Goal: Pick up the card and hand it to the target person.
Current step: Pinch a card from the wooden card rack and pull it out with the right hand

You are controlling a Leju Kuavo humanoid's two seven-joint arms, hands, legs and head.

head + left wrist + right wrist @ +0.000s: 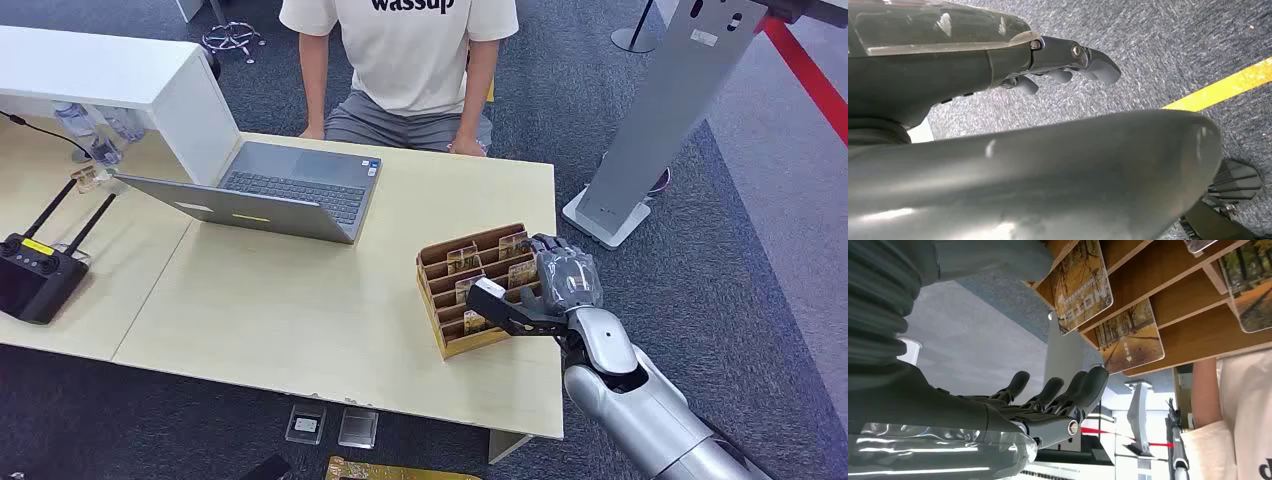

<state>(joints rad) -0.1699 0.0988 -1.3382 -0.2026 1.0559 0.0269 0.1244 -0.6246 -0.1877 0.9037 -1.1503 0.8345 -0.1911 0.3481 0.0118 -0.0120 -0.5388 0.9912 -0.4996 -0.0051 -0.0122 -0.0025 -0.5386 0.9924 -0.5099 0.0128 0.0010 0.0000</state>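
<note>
My right hand [548,290] hovers over the right end of the wooden card rack [455,342], fingers [1063,390] spread and slightly curled, holding nothing. In my right wrist view the fingertips sit just beside the nearest cards without touching them. My left hand [1068,62] hangs beside my body above the grey carpet [1158,45], fingers loosely curled with nothing in them.

The rack stands on the counter [300,310] near its right front corner, a stepped holder with several slotted rows. I can count about five cards in it from my head view, and four in the wrist view. The closest card [1130,337] is a rounded rectangle printed with autumn trees in orange and brown and a line of white lettering. Each card stands on edge in its slot, leaning back, printed face toward me.

One open laptop [290,195] sits further back, one person [410,60] sits behind the counter, and one black controller [35,275] lies at the left.
</note>
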